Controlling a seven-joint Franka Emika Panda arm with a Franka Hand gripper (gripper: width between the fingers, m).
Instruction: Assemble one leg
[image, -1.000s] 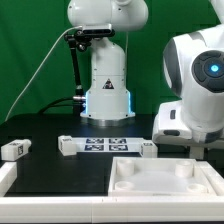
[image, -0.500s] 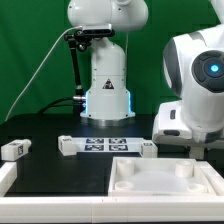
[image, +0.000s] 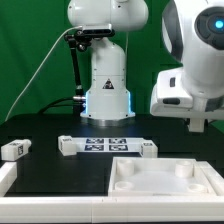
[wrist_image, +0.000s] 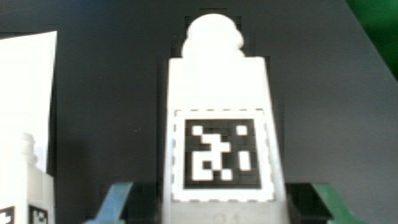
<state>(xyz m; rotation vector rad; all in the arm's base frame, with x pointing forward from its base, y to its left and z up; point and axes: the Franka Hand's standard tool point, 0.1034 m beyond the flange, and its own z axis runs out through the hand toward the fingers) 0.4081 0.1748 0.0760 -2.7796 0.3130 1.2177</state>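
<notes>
Wrist view: I see the claw (wrist_image: 222, 207) closed, fingers (wrist_image: 118, 200) gripping the tagged leg (wrist_image: 221, 110); the exterior view shows both.

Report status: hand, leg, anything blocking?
Hand closed. Leg lies between fingers, gripped. Panel alongside, not touching leg.

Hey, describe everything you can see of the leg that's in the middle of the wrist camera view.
The leg is a small white block, plastic-looking, with a rounded peg at one end and a black-and-white square tag on its facing side. It is held above the dark table, centred between the fingers of the closed claw; both grip it.
</notes>
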